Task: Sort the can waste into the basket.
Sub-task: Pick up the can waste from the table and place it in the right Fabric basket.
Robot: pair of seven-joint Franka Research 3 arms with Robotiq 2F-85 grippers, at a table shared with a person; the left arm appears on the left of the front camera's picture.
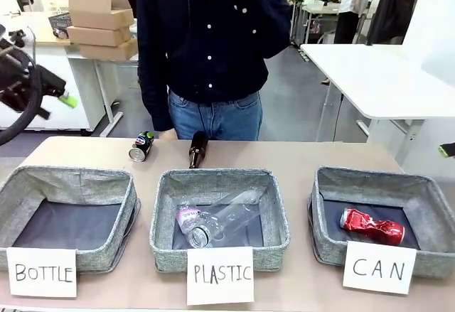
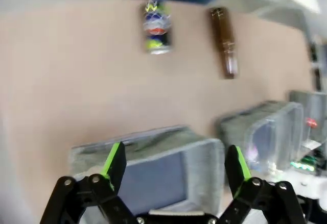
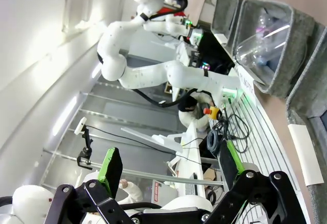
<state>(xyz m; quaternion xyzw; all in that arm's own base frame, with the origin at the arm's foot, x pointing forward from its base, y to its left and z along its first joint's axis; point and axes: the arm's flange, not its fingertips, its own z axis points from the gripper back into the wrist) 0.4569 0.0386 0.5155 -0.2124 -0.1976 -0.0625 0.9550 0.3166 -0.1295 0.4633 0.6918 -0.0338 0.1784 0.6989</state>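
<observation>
A red crushed can (image 1: 372, 226) lies inside the basket (image 1: 426, 202) carded CAN, at the table's right. A dark can (image 1: 141, 146) with silver ends lies on its side on the bare table near the far edge, left of centre. The left wrist view has this dark can (image 2: 156, 26) far ahead of my left gripper (image 2: 175, 165), which hovers open and empty above the BOTTLE basket (image 2: 153, 147). In the front view my left gripper (image 1: 60, 99) is raised at the upper left. My right gripper (image 3: 168, 165) is open, holds nothing and points away from the table.
A brown glass bottle (image 1: 197, 148) lies right of the dark can. The PLASTIC basket (image 1: 163, 212) in the middle holds clear bottles (image 1: 213, 223). The BOTTLE basket (image 1: 43, 180) stands at the left. A person (image 1: 206, 42) stands at the far edge.
</observation>
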